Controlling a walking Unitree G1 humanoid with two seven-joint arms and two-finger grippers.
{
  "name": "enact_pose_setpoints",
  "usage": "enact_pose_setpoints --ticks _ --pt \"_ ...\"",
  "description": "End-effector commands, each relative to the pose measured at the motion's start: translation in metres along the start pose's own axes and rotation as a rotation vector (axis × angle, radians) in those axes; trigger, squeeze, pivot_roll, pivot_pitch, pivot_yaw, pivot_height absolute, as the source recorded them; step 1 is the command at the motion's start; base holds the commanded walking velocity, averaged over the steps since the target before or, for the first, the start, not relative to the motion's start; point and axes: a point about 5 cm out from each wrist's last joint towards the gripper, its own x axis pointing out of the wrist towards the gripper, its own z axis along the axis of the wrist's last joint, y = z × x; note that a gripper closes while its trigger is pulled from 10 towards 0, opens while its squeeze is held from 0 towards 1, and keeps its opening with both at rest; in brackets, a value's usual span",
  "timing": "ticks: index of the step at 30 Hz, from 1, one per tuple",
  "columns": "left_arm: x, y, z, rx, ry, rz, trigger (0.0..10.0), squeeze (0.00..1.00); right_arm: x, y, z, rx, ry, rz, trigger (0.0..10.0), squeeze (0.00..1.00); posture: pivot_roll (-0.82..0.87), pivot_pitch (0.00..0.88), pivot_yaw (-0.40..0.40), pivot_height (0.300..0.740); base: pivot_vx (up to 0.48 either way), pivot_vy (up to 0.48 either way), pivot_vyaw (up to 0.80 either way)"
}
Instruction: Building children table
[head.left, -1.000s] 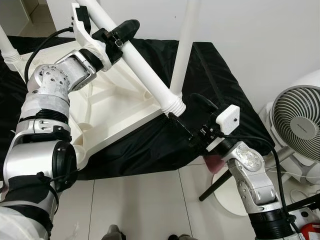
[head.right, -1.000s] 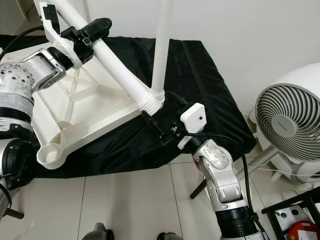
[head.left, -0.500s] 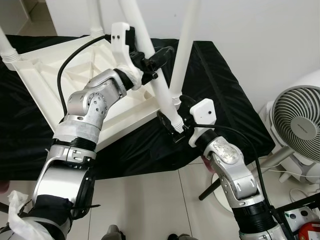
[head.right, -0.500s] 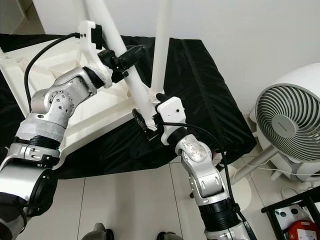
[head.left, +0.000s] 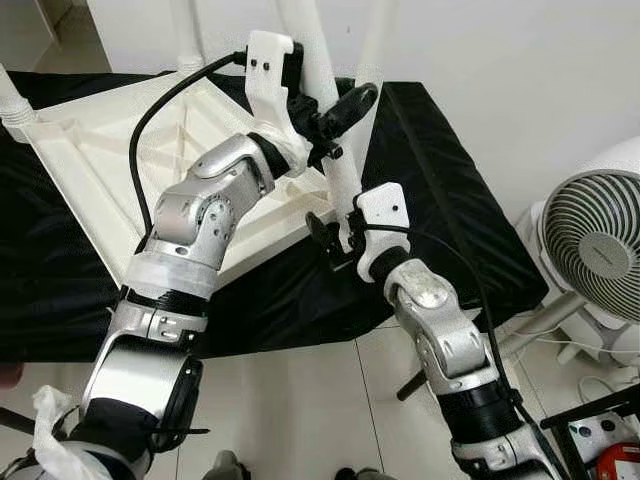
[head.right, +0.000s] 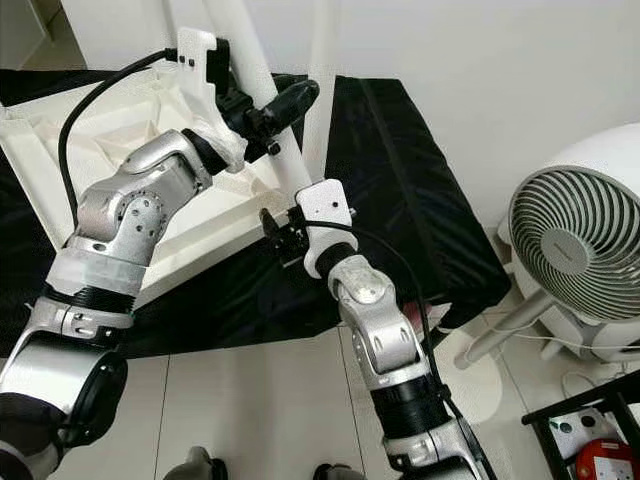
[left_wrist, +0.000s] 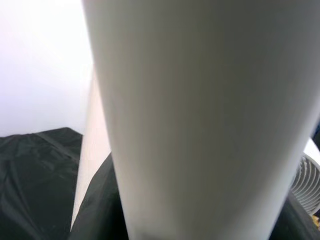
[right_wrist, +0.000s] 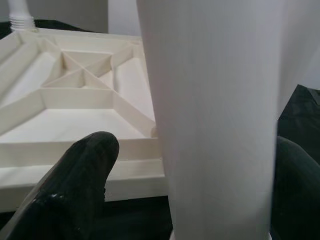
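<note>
Where upturned white tabletop (head.left: 120, 140) rests on black cloth (head.left: 450, 220): left hand (head.left: 335, 115) clamped high on white leg (head.left: 340, 180), right hand (head.left: 335, 235) open low around same leg, beside tabletop's near corner.

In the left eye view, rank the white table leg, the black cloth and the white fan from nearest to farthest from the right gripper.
1. White plastic table leg, between the right gripper's fingers.
2. Black cloth, just beneath and beside it.
3. White round fan, far out to the robot's right.
</note>
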Motion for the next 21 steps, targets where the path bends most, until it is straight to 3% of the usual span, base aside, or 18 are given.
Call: enact_pose_setpoints --ticks 1,5,6,7,8,11,13,14,21 --pt "0.0024 -0.0078 0.0006 0.034 -0.012 -0.024 10.0 0.00 0.0028 0.0000 -0.0004 0.008 0.016 -0.015 10.0 0.00 0.03 0.104 -0.061 0.740 0.000 0.000 0.00" --pt "0.0026 -0.0099 -0.0003 0.043 -0.012 -0.024 10.0 0.00 0.0065 0.0009 0.0042 0.015 0.005 -0.022 10.0 0.00 0.03 0.104 -0.061 0.740 0.000 0.000 0.00" --pt "0.0027 -0.0110 -0.0009 0.041 -0.012 -0.026 10.0 0.00 0.0078 0.0007 0.0060 0.001 0.001 -0.030 8.6 0.00 0.03 0.105 -0.061 0.740 0.000 0.000 0.00" --pt "0.0026 -0.0122 -0.0014 0.041 -0.012 -0.027 10.0 0.00 0.0089 0.0005 0.0073 -0.007 0.001 -0.039 9.6 0.00 0.03 0.104 -0.062 0.740 0.000 0.000 0.00" --pt "0.0026 -0.0132 -0.0017 0.041 -0.013 -0.028 10.0 0.00 0.0096 0.0004 0.0077 -0.011 0.004 -0.041 10.0 0.00 0.03 0.104 -0.063 0.740 0.000 0.000 0.00" --pt "0.0026 -0.0137 -0.0018 0.041 -0.014 -0.029 10.0 0.00 0.0098 -0.0001 0.0074 -0.010 0.010 -0.046 10.0 0.00 0.03 0.104 -0.063 0.740 0.000 0.000 0.00" --pt "0.0026 -0.0150 -0.0016 0.042 -0.018 -0.030 10.0 0.00 0.0098 -0.0007 0.0055 0.000 0.029 -0.048 8.0 0.00 0.03 0.104 -0.065 0.740 0.000 0.000 0.00" --pt "0.0027 -0.0153 -0.0012 0.044 -0.019 -0.030 10.0 0.00 0.0097 -0.0014 0.0042 -0.002 0.040 -0.052 10.0 0.00 0.03 0.104 -0.066 0.740 0.000 0.000 0.00" --pt "0.0023 -0.0160 -0.0002 0.054 -0.024 -0.027 10.0 0.00 0.0106 -0.0019 -0.0002 -0.001 0.072 -0.064 10.0 0.00 0.03 0.103 -0.067 0.740 0.000 0.000 0.00"
